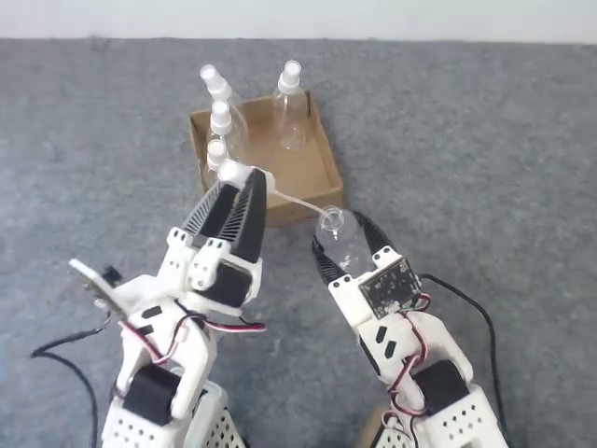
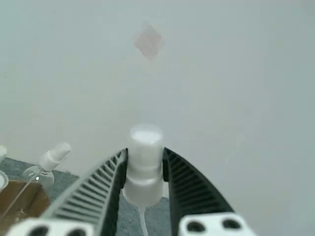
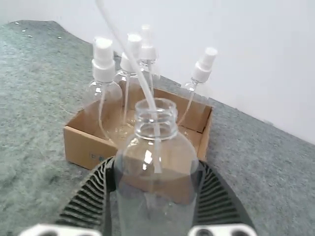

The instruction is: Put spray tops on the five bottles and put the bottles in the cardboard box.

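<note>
Upright bottle (image 3: 156,157) in right pincer (image 1: 339,235), tilted spray top (image 2: 144,164), tube (image 1: 297,202) entering neck

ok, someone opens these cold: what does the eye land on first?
The mid-air handoff at centre: the left claw grips a spray top whose long dip tube slants down into the neck of the open bottle held by the right claw. Just behind, four capped bottles stand in the cardboard box.
</note>
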